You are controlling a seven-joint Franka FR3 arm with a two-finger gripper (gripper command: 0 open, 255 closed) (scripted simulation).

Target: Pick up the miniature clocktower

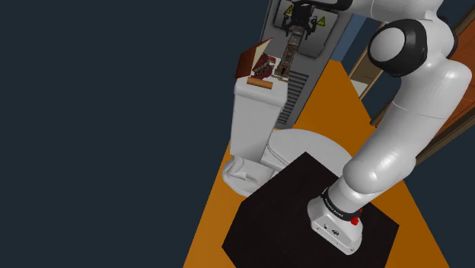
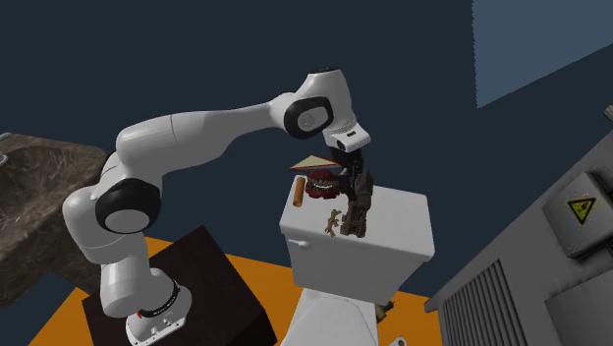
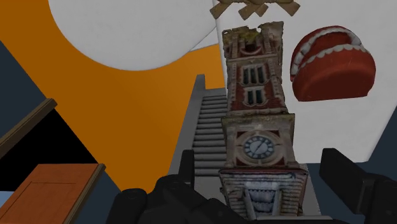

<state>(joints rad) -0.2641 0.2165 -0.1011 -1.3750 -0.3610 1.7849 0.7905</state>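
Fingers (image 3: 347,175) open wide, straddling the clocktower (image 3: 257,146) top without contact; uneven closing could tip it toward the red teeth (image 3: 331,63) just beyond one finger.

Shoulder camera sits high behind the stand (image 1: 266,213), looking down and forward to the distant toilet tank (image 1: 255,114). Second exterior camera faces the tank from the opposite side, nearer. Wrist camera looks closely along the clocktower (image 3: 257,127), which all three share.

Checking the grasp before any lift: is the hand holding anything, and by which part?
Nothing is held. The hand stands open around the clocktower at its clock-face end, with a gap between each of the fingers and the tower.
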